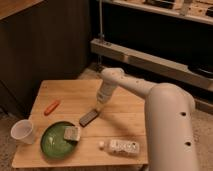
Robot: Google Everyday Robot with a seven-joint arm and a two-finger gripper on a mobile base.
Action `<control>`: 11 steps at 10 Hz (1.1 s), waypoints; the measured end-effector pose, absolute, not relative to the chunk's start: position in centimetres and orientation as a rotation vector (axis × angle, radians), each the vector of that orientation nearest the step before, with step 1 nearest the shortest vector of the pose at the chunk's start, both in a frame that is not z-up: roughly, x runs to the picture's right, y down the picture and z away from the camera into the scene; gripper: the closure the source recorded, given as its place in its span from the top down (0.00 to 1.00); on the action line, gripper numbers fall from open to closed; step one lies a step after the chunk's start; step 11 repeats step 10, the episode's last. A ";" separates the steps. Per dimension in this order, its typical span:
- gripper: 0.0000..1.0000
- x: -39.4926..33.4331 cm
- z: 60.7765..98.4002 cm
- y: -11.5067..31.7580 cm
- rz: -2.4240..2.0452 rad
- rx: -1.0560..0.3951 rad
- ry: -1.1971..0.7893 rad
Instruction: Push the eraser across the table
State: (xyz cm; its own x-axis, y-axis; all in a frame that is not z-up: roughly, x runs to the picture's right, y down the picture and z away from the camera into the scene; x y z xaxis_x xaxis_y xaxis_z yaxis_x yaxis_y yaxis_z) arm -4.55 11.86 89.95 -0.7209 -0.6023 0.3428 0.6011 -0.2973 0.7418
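Note:
The eraser (89, 117) is a small dark flat block lying on the light wooden table (75, 92), just right of the green plate. My gripper (100, 106) hangs at the end of the white arm (120, 80), just above and to the upper right of the eraser, close to its far end. I cannot tell whether it touches the eraser.
A green plate (56, 142) holds a pale sponge block (72, 133) at the front left. A white cup (23, 132) stands at the left edge. An orange-red object (51, 107) lies at the left. A white bottle (120, 146) lies near the front edge.

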 end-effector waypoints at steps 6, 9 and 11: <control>0.00 -7.5 88.0 14.4 -2.054 0.017 -1.319; 0.00 -9.6 87.1 15.4 -2.070 0.039 -1.380; 0.00 -9.9 87.0 15.6 -2.076 0.043 -1.391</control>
